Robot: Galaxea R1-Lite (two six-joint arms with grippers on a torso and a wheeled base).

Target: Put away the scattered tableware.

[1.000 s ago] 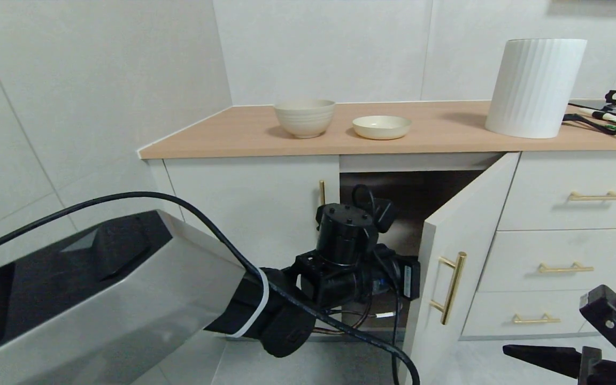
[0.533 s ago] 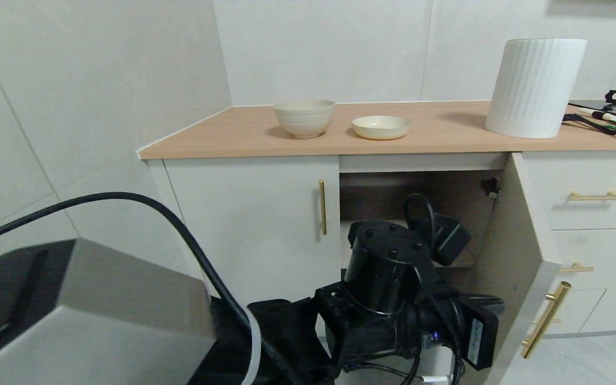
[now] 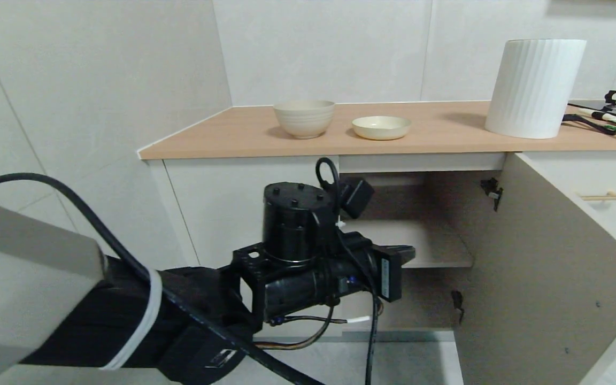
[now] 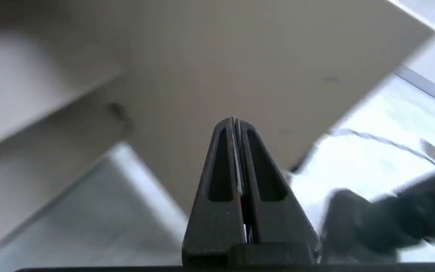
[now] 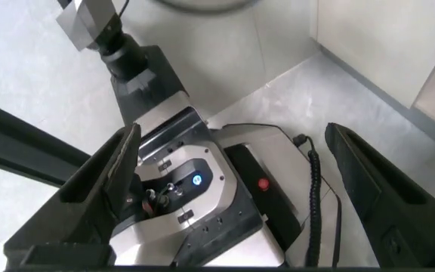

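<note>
left end effector [image 4: 234, 130] pinched tight, nothing in it, just before the open white cabinet; door [image 3: 543, 256] swung out to its right. ribbed beige ceramic bowl [image 3: 304, 117] & shallow cream dish [image 3: 381, 127] sit on the wood-top table [image 3: 222, 140] above it, close together. right end effector [image 5: 232, 140] spread wide, empty.

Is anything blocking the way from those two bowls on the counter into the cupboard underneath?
Nothing fixed does. The cabinet door stands wide open, so the shelf inside looks reachable from the bowl and the dish. Just the left gripper, shut, hangs in front of the opening.
</note>
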